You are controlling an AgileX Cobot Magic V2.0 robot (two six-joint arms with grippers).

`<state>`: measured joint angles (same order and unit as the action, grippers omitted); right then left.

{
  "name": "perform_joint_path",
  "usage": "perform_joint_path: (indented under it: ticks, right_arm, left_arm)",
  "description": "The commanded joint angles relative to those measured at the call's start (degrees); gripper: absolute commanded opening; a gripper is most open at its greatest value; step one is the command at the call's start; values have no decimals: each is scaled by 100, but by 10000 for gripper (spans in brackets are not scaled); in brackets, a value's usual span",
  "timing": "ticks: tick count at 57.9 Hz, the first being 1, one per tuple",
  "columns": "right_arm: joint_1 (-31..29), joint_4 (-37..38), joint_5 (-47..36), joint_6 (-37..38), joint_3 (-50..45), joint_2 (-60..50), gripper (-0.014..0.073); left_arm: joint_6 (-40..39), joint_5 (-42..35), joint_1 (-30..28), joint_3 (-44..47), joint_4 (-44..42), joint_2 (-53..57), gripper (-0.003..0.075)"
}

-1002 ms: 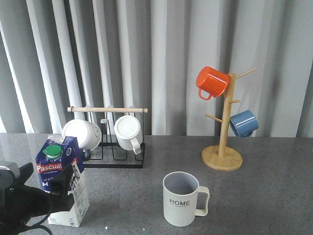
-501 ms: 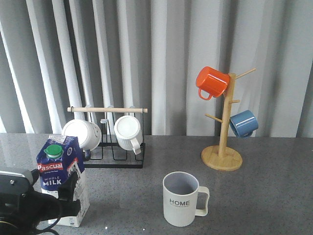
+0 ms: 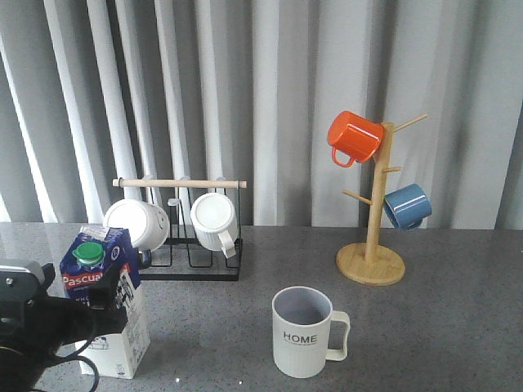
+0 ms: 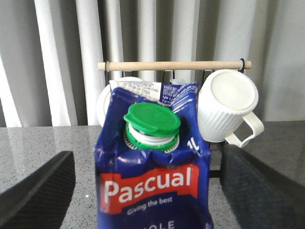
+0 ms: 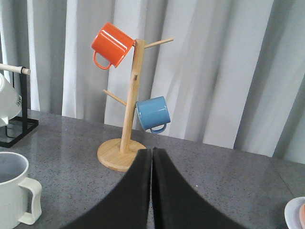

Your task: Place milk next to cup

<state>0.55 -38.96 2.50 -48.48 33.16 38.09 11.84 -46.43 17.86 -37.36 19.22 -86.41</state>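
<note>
The milk, a blue-and-white carton with a green cap, stands upright at the front left of the table. My left gripper is open with its fingers on either side of the carton. In the left wrist view the milk stands between the two black fingers, with a gap on each side. The cup, a ribbed pale mug marked "HOME", stands right of the milk, well apart from it; its edge also shows in the right wrist view. My right gripper is shut and empty; it is out of the front view.
A black wire rack with a wooden bar holds white mugs just behind the milk. A wooden mug tree at the back right carries an orange mug and a blue mug. A white plate edge lies near the right arm.
My left arm has barely moved beside the carton and is still at about its label height. The milk and the cup have not moved.
</note>
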Motion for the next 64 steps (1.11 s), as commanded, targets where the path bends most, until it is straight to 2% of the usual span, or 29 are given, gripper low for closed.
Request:
perform_joint_path:
  ticks: [1, 19, 36, 64]
  right_arm:
    - [-39, -13, -288, -38, 157, -12, -4]
    - [-39, -13, -288, -38, 157, -12, -4]
    - [-39, -13, -288, -38, 157, -12, -4]
    - [-39, -13, -288, -38, 157, -12, -4]
  left_arm:
    - [17, -291, -16, -220, -49, 150, 587]
    - [182, -224, -16, -268, -44, -89, 587]
    - [190, -707, -16, -268, -44, -341, 587]
    - [185, -781, -16, -268, -44, -367, 587]
